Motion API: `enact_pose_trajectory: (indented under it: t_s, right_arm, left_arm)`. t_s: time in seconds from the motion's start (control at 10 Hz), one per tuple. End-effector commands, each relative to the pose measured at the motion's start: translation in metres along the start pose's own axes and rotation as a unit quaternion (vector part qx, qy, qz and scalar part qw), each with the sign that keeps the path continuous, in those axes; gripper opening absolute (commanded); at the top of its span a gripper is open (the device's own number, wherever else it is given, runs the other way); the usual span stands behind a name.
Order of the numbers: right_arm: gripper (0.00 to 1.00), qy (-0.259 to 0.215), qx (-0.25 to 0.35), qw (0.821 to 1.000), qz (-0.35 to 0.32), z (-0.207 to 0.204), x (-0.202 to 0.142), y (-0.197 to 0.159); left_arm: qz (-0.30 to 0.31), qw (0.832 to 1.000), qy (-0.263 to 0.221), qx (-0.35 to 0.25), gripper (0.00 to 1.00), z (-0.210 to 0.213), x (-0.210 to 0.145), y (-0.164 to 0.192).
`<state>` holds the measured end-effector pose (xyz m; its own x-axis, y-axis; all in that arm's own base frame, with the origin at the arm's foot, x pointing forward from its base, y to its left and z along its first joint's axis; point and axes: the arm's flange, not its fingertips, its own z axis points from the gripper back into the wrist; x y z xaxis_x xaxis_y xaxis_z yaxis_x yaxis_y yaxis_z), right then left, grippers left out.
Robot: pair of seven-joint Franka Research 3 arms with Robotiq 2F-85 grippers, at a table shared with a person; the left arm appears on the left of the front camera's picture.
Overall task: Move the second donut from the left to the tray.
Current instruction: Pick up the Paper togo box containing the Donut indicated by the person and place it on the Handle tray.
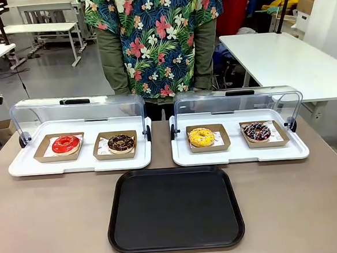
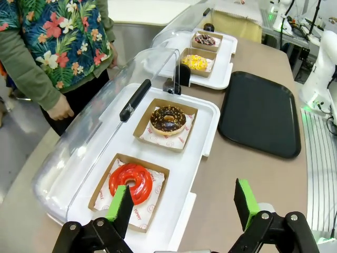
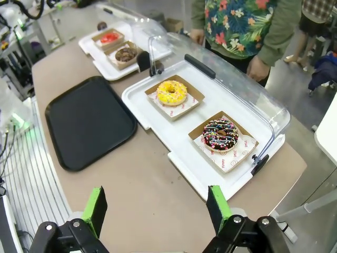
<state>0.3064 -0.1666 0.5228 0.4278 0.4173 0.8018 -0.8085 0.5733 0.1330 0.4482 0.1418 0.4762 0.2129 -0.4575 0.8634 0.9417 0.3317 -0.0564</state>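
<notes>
Dark chocolate-glazed ring donut [image 1: 121, 143] speckled with light-brown crumbs, lying flat on white paper in a shallow brown cardboard holder [image 1: 101, 150], second from the left, inside the left white tray [image 1: 81, 163]. Large black tray [image 1: 174, 210], rectangular with rounded corners and raised rim, flat on the worktop [image 1: 48, 222] just nearer, between both white trays.

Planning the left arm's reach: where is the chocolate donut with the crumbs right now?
In the front view, the chocolate donut sits on the left white tray, just right of the red donut, behind the black tray.
</notes>
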Motion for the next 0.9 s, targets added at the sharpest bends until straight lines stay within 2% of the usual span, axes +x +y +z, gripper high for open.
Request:
enact_pose_trajectory:
  t_s: [0.0,0.8]
  right_arm:
    - [1.00,-0.014,0.004,1.000,0.012,0.0005,0.0015,-0.0020]
    - [1.00,-0.014,0.004,1.000,0.012,0.0005,0.0015,-0.0020]
  left_arm:
    - [-0.001,1.000,-0.001,-0.002,1.00,-0.0001,0.0005,-0.0007]
    - [-0.001,1.000,-0.001,-0.002,1.00,-0.0001,0.0005,-0.0007]
